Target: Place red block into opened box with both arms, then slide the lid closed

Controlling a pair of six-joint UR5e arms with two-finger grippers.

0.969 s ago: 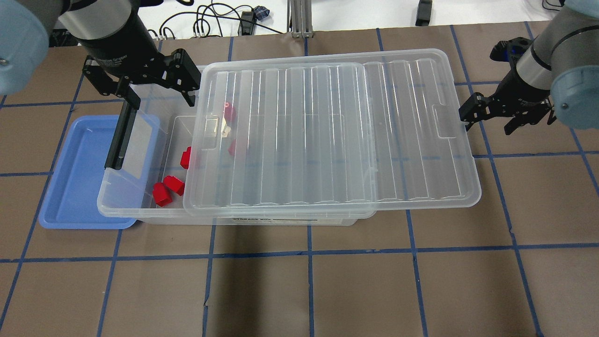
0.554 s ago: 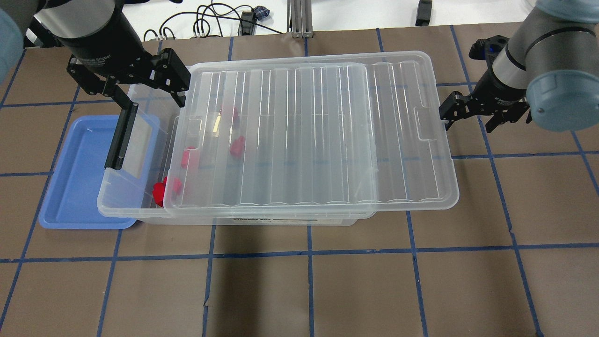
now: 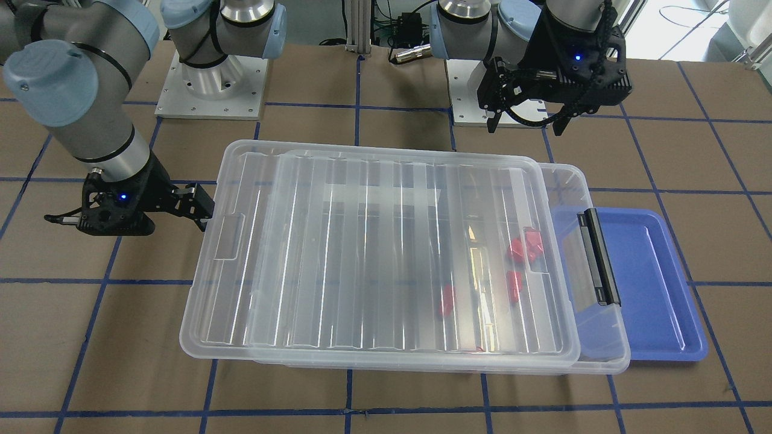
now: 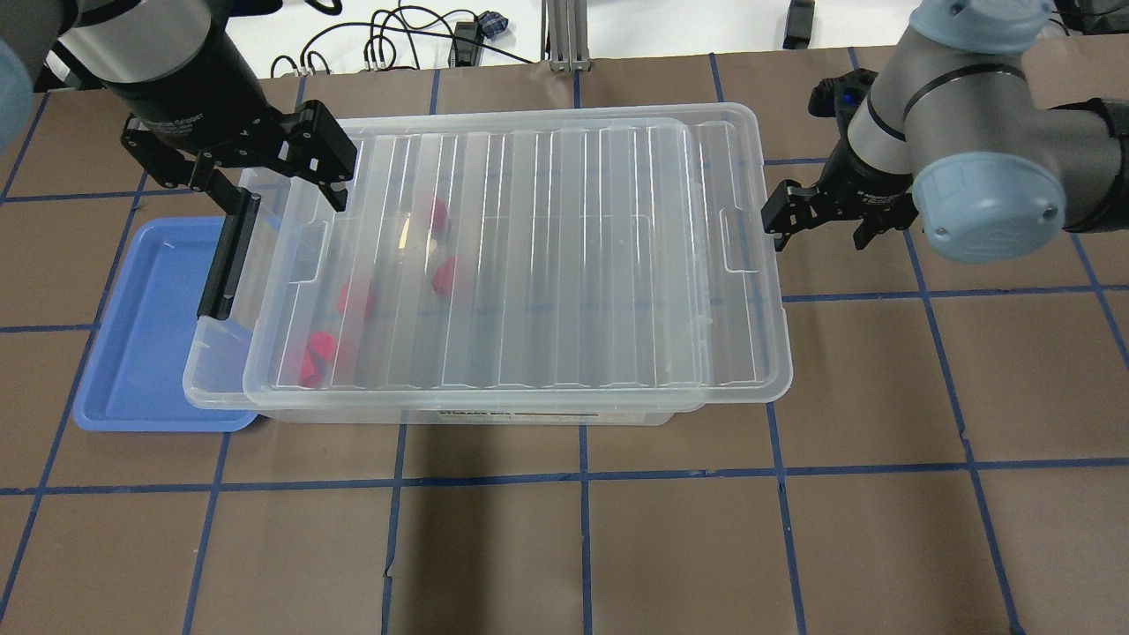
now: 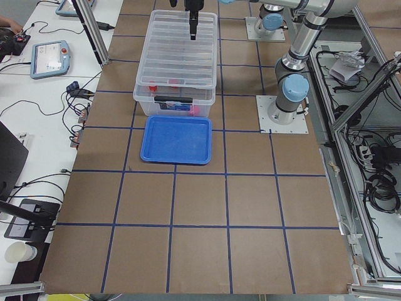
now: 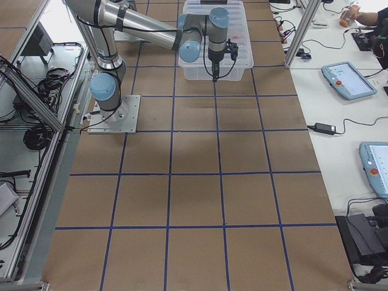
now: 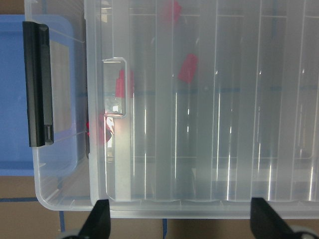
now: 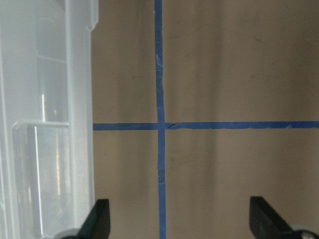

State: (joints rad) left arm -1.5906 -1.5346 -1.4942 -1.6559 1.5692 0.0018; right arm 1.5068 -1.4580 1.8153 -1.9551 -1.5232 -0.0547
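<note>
The clear box [image 4: 214,390] lies across the table with its black latch [image 4: 228,260] at the left end. The ribbed lid [image 4: 547,256] covers most of it, leaving a narrow strip by the latch uncovered and overhanging the right end. Several red blocks [image 4: 444,275] lie inside under the lid, blurred through the plastic [image 3: 523,248]. My right gripper [image 4: 818,229] is open, one finger against the lid's right edge [image 8: 82,124]. My left gripper [image 4: 256,181] hovers open over the box's near left part, holding nothing [image 7: 182,221].
A blue tray [image 4: 145,335] sits beside the box's latch end. Cables and an aluminium post [image 4: 564,35] lie beyond the table's far edge. A person's arm shows at a side bench [image 6: 370,15].
The lid has slid left across the box, covering the red blocks. My right gripper moved left with the lid's right edge. My left gripper shifted slightly left and stayed open.
</note>
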